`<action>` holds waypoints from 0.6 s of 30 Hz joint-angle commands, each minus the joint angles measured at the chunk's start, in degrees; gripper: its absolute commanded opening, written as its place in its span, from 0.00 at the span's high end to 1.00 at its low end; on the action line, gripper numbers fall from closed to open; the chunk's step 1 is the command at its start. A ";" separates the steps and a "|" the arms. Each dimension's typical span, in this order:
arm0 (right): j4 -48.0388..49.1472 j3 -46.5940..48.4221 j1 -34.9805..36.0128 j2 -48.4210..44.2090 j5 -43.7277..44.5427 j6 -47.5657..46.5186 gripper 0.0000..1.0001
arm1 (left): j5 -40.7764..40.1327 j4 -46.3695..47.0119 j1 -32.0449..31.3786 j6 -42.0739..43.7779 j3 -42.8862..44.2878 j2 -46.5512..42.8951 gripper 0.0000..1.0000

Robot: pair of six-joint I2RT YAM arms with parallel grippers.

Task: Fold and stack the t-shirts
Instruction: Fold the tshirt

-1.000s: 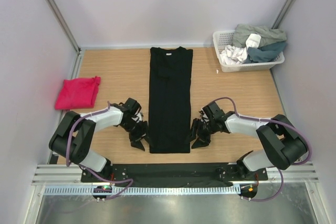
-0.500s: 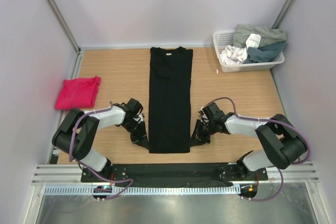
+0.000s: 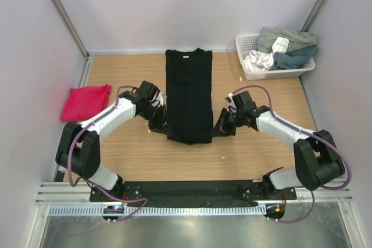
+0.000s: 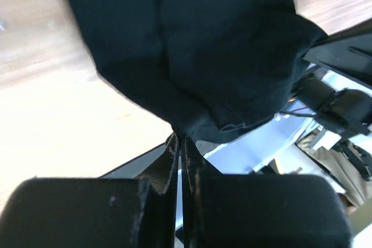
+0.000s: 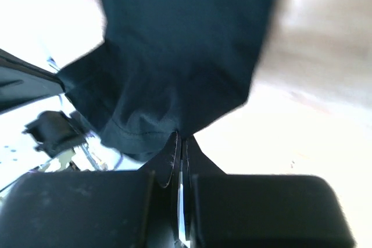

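Observation:
The black t-shirt lies as a long narrow strip down the middle of the table, collar at the far end. Its near end is lifted and doubled toward the back. My left gripper is shut on the shirt's near left corner, and in the left wrist view the black cloth hangs from the pinched tips. My right gripper is shut on the near right corner; its own view shows the hem clamped between the fingers. The pink t-shirt lies folded at the table's left edge.
A white latticed basket holding several crumpled clothes stands at the far right corner. Grey walls close in the table on three sides. A black rail with the arm bases runs along the near edge.
Both grippers closed on the black shirt's near corners and carried them up and toward the back, so the strip now ends farther from the near edge.

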 commanded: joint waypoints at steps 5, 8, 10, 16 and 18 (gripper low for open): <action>-2.76 18.80 -3.09 5.96 0.89 -5.34 0.98 | -1.23 -5.33 3.01 6.84 16.90 4.18 1.00; -3.20 25.57 -4.93 10.44 0.89 -6.05 0.99 | -1.14 -5.16 4.94 7.29 22.33 7.34 1.00; -2.33 29.70 -6.52 13.85 0.98 -6.22 0.99 | -0.88 -4.46 6.88 7.72 26.11 9.36 1.00; 1.79 37.79 -10.38 22.92 1.07 -5.79 0.99 | 1.23 -2.79 11.80 8.95 35.09 20.34 1.00; 2.68 40.16 -11.00 26.87 1.07 -5.61 0.98 | 1.93 -2.70 12.50 9.83 39.83 25.60 1.00</action>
